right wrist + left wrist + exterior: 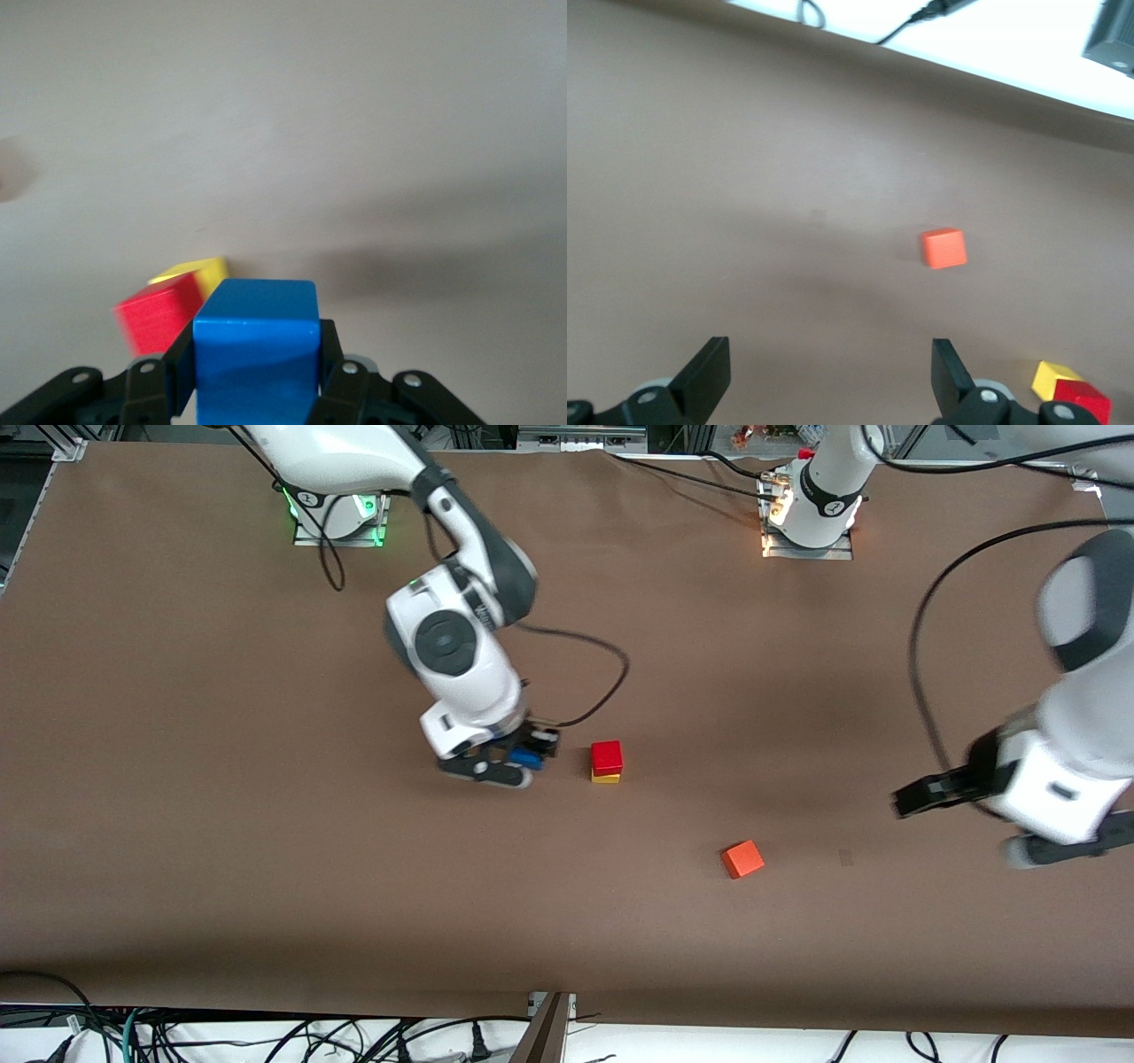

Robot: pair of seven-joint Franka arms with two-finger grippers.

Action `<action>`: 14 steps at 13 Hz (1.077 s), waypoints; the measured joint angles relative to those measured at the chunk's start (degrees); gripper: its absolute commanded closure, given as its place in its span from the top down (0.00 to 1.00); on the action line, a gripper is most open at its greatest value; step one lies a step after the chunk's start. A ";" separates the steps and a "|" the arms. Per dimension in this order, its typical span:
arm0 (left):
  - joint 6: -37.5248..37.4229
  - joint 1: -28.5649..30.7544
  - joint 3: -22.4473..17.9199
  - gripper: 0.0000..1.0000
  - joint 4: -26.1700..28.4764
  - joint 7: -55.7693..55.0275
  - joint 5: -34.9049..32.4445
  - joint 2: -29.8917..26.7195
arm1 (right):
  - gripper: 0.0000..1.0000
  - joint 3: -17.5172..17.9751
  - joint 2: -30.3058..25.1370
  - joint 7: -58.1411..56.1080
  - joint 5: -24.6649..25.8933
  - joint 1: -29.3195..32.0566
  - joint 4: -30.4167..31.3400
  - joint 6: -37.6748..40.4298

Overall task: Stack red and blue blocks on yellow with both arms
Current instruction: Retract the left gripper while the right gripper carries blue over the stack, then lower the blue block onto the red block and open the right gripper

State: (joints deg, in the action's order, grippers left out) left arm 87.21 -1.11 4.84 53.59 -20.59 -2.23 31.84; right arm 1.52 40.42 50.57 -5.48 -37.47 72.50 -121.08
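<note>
The deep red block (607, 756) sits on the yellow cube (606, 778) near the middle of the table. My right gripper (521, 763) is shut on the blue block (526, 759) and holds it just beside the stack, toward the right arm's end. In the right wrist view the blue block (257, 341) fills the jaws of the right gripper (257, 359), with the red block (158, 314) and the yellow cube (200, 270) close by. My left gripper (953, 825) is open and empty over the left arm's end of the table. It also shows wide open in the left wrist view (828, 367).
A lighter orange-red cube (742, 859) lies alone, nearer the front camera than the stack and toward the left arm's end; it also shows in the left wrist view (943, 248). A black cable (602, 682) trails on the table by the right arm.
</note>
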 measured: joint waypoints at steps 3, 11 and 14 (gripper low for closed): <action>-5.41 2.46 0.07 1.00 0.08 4.66 0.00 -2.36 | 0.40 -0.11 3.58 4.20 0.00 -3.95 -4.50 -3.49; -2.97 5.79 0.26 1.00 22.47 9.95 3.38 -17.35 | 0.40 -0.20 6.93 4.69 6.33 -6.80 -5.97 -6.68; -2.20 5.82 0.32 1.00 25.70 10.95 3.29 -19.11 | 0.40 -0.22 7.97 4.55 9.36 -7.89 -7.17 -6.70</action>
State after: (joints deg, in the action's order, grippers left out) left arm 85.01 4.70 5.16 79.29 -9.64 1.06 12.73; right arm 1.31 48.39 55.12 3.88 -45.36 65.33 -127.78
